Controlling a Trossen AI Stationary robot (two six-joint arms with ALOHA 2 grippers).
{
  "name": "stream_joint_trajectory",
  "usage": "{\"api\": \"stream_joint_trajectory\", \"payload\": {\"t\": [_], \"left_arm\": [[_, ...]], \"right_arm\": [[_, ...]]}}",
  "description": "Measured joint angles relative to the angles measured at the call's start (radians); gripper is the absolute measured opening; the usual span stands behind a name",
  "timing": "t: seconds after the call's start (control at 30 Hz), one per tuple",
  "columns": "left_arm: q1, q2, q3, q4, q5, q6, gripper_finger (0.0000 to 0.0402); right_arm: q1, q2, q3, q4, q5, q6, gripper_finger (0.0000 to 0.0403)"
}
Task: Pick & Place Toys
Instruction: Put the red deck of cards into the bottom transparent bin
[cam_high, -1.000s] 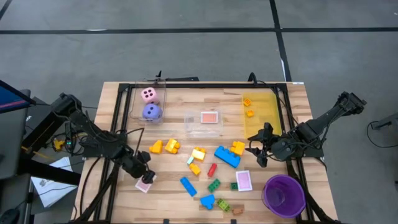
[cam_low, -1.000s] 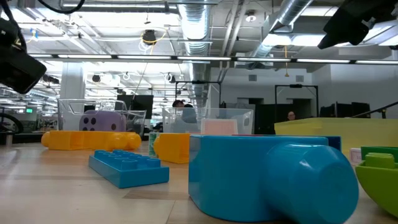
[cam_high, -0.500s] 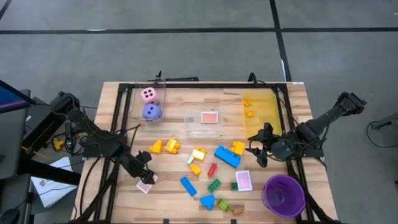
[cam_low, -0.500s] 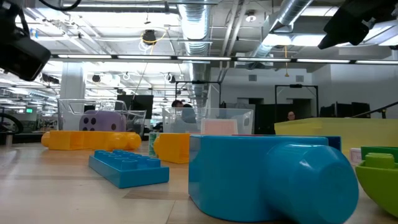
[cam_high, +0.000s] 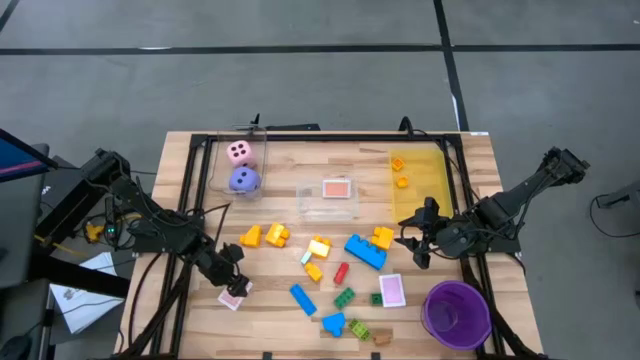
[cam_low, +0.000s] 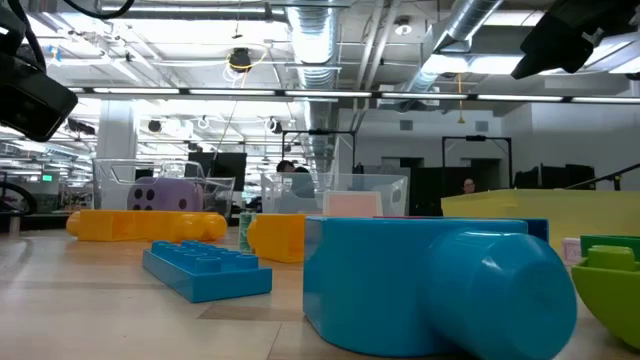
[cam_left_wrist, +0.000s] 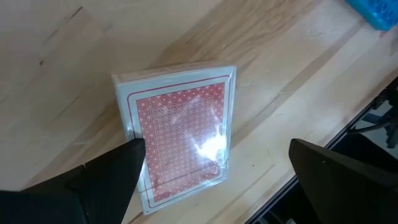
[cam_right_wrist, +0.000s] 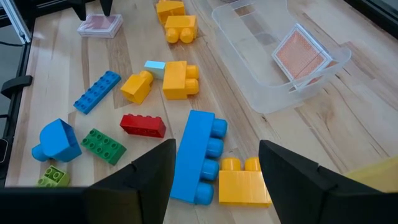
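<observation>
Only the left tool (cam_high: 232, 283) has shifted, barely, wavering above the pink-backed card pack (cam_left_wrist: 180, 134) at the left front of the bench (cam_high: 290, 160); the right tool (cam_high: 418, 240) has held still.

Taking the long blue brick (cam_high: 365, 251) as landmark, and going from big to small: the wooden slatted bench carries everything. Right-front of the brick stands the round purple cup (cam_high: 456, 312). Behind and right of it is the yellow see-through bin (cam_high: 425, 185), already holding two orange bricks (cam_high: 399, 172). Behind the brick, the clear bin (cam_high: 330, 200) holds one card pack; far behind-left, another clear bin has the pink die (cam_high: 238, 152) and purple die (cam_high: 244, 180). That much looks sorted.

Left to do, I judge: most of the studded, glossy plastic bricks, yellow, orange, red, green and blue, lie loose around the landmark, plus a second pink card pack (cam_high: 392, 290) just front-right of it.

The left tool hangs fully spread over its wrapped, shiny pack, gripping nothing. The right tool hovers just right of the landmark, half-spread, with nothing between its fingers (cam_right_wrist: 149, 180).
</observation>
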Motion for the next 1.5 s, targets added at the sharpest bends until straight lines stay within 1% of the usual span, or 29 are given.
{"api": "stream_joint_trajectory", "payload": {"t": [0.13, 0.27, 0.5, 0.67, 1.0, 1.13, 1.2, 1.27, 1.43, 1.5], "left_arm": [[0.000, 0.000, 0.000, -0.031, 0.002, 0.000, 0.0400], [0.000, -0.003, 0.000, -0.076, 0.025, 0.001, 0.0400], [0.000, -0.003, -0.001, -0.095, 0.026, 0.002, 0.0400], [0.001, -0.003, 0.001, -0.141, 0.027, 0.001, 0.0400], [0.008, -0.004, 0.000, -0.163, 0.023, 0.014, 0.0400], [0.006, -0.043, -0.008, -0.106, -0.013, 0.052, 0.0400], [0.006, -0.075, -0.010, -0.090, -0.071, 0.059, 0.0400], [0.007, -0.108, -0.012, -0.098, -0.096, 0.059, 0.0400], [0.008, -0.156, -0.010, -0.110, -0.104, 0.051, 0.0400], [0.008, -0.155, -0.009, -0.142, -0.078, 0.045, 0.0400]], "right_arm": [[0.000, 0.000, 0.000, 0.000, 0.000, 0.000, 0.0223], [0.000, 0.000, 0.000, 0.001, 0.000, 0.000, 0.0223], [0.000, 0.000, 0.000, 0.001, 0.000, 0.000, 0.0223], [0.000, 0.000, 0.000, 0.002, 0.000, 0.000, 0.0223], [0.000, 0.000, 0.000, 0.001, 0.000, 0.000, 0.0223], [0.000, 0.000, 0.000, 0.001, 0.000, 0.000, 0.0223], [0.000, 0.000, 0.000, 0.001, 0.000, 0.000, 0.0223], [0.000, 0.000, 0.000, 0.001, 0.000, 0.000, 0.0223], [0.000, 0.000, 0.000, 0.000, 0.000, 0.000, 0.0223], [0.000, 0.000, 0.000, 0.000, 0.000, 0.000, 0.0223]]}}
